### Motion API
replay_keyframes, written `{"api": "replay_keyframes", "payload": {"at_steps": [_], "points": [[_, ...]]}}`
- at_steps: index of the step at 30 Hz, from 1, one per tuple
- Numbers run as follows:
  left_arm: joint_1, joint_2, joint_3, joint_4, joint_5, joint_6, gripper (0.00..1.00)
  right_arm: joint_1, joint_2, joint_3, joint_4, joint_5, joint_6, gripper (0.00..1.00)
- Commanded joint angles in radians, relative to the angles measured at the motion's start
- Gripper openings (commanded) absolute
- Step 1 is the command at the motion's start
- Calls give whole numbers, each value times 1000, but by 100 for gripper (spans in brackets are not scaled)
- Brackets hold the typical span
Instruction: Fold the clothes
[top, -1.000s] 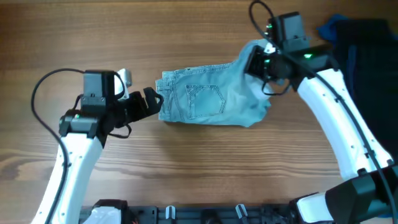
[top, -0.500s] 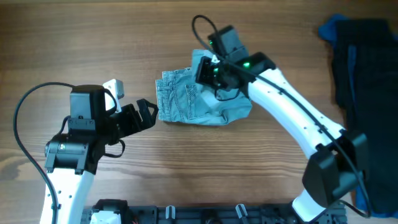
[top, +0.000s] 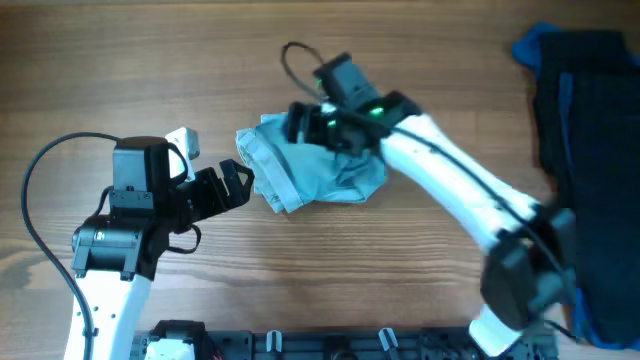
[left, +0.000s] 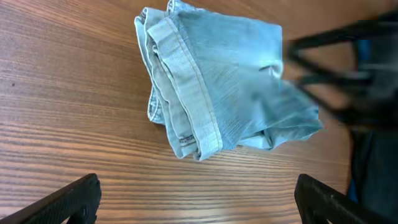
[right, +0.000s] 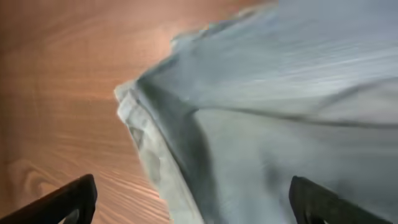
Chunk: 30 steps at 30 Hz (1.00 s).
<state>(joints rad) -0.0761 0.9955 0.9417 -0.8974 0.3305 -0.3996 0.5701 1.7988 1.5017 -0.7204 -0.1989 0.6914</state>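
Note:
The pale blue denim garment (top: 320, 170) lies bunched and folded over itself in the middle of the wooden table, its waistband seam (left: 186, 93) facing left. My right gripper (top: 298, 125) hovers over its far left part, open; in the right wrist view (right: 193, 202) the denim (right: 280, 124) fills the space under the spread fingers, none of it pinched. My left gripper (top: 240, 183) is open just left of the garment. Between its fingertips (left: 199, 205) is only bare wood, with the denim (left: 217, 81) ahead of it.
A dark navy garment (top: 590, 130) with a royal blue one (top: 530, 45) is piled at the table's right edge. A black rail (top: 300, 345) runs along the front edge. The right arm (top: 450, 190) stretches diagonally across the table's right half.
My right gripper swept left with the denim's right side, laying it over the rest, then opened and let go. The left arm drew back slightly, then stayed still.

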Motion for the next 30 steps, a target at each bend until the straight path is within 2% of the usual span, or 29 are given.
{"api": "replay_keyframes", "payload": {"at_steps": [1, 2, 3, 5, 8, 10, 12, 18, 23, 24, 25, 26, 28, 29, 30], "points": [[-5, 2, 13, 2, 11, -5, 95, -129, -158, 27, -119, 122, -169, 96], [-21, 21, 11, 2, 31, -6, 93, -185, -163, 26, -191, 121, -224, 95], [-49, 63, 11, 2, 40, -42, 93, -236, -153, 20, -245, 103, -279, 88], [-94, 155, 11, 25, 39, -116, 93, -280, -137, -11, -256, -11, -393, 88], [-140, 364, 11, 113, 39, -265, 92, -283, -111, -23, -266, -31, -426, 89], [-139, 450, 11, 160, 36, -264, 92, -283, -107, -23, -275, -31, -427, 89], [-124, 549, 11, 225, 36, -320, 93, -283, -106, -23, -290, -31, -430, 89], [-91, 621, 11, 410, 36, -301, 93, -283, -106, -23, -307, -31, -443, 89], [-87, 625, 11, 468, 31, -266, 89, -282, -106, -23, -315, -32, -454, 89], [-87, 627, 11, 468, 15, -266, 86, -282, -106, -23, -317, -32, -454, 89], [-87, 629, 11, 468, 4, -266, 75, -282, -106, -23, -320, -33, -454, 88], [-87, 637, 11, 468, 2, -266, 51, -282, -106, -23, -329, -35, -453, 88], [-89, 647, 11, 468, 2, -266, 36, -282, -106, -23, -338, -35, -452, 88], [-90, 655, 11, 468, -2, -263, 21, -282, -106, -23, -338, -35, -453, 88], [-89, 656, 11, 468, -10, -259, 11, -282, -106, -23, -339, -35, -453, 88]]}}
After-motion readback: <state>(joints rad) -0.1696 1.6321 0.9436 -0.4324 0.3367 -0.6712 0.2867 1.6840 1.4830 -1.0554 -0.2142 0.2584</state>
